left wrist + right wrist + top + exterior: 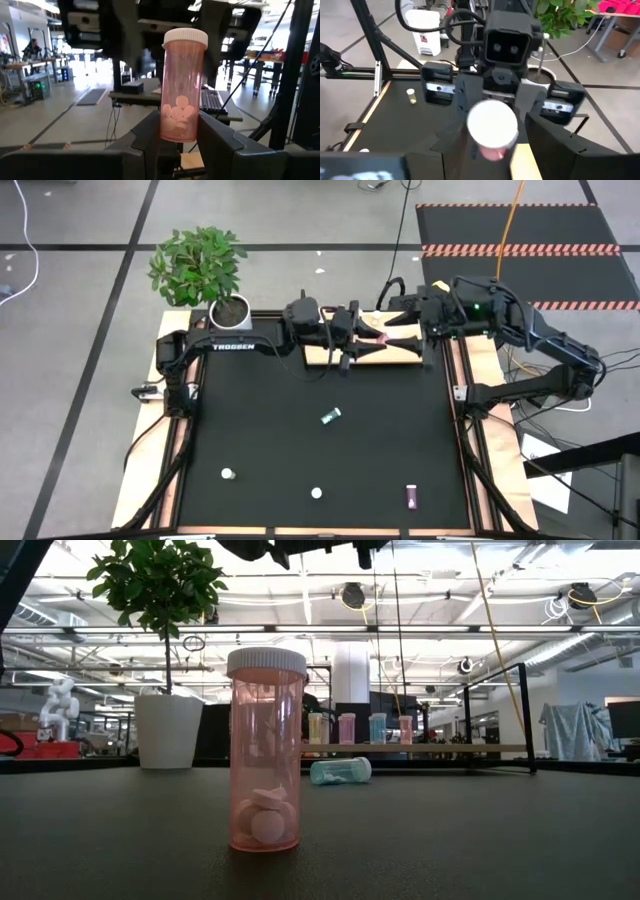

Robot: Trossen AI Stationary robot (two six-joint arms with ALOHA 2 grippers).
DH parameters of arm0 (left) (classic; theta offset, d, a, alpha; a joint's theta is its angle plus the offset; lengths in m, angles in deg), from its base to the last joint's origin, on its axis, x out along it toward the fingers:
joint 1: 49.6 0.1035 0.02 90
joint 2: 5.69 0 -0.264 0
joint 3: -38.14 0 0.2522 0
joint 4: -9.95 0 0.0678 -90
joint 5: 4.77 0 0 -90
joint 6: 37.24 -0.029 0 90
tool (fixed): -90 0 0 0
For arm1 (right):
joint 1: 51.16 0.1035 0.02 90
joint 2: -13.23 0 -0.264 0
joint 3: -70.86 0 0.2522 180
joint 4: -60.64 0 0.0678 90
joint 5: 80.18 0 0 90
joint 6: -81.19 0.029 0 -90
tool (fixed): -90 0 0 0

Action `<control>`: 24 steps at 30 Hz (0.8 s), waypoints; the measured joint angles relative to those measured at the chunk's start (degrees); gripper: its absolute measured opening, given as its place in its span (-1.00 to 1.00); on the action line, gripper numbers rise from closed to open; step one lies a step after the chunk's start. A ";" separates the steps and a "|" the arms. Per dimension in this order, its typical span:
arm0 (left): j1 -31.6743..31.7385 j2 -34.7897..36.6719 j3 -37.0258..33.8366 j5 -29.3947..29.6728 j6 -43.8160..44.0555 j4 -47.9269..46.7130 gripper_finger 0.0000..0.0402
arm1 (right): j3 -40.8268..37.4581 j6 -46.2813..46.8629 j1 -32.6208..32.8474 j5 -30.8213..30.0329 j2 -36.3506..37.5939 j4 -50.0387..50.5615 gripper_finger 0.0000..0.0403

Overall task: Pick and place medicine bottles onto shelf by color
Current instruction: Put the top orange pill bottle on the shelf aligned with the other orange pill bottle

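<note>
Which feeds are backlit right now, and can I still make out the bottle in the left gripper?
Left wrist view: bright hall behind, yet the held pink bottle glows through, pills visible, in the left gripper. Low view: glaring ceiling lights, dark tabletop; the standing pink bottle is lit through. Right wrist view: the white cap catches glare. High view: even light.

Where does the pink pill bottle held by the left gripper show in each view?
High: pink translucent white-capped pill bottle, top centre.
Low: not in it; the foreground pink bottle is another.
Left wrist: centre of picture.
Right wrist: lower centre, cap towards camera.
Landmark: green potted plant, absent from left wrist.
</note>
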 joint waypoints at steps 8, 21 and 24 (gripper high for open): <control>1.02 0.00 0.00 -0.41 -0.81 -2.97 -0.40 | 0.00 0.00 -3.37 3.62 -0.13 -0.16 -0.15; 2.29 0.00 0.02 -0.39 -1.74 -2.86 -0.40 | 0.00 -0.93 -6.70 4.78 -0.24 0.52 -0.28; 2.50 0.00 0.02 -0.23 -1.48 -2.98 -0.40 | 0.00 -1.10 -7.56 5.24 -0.58 0.48 -0.37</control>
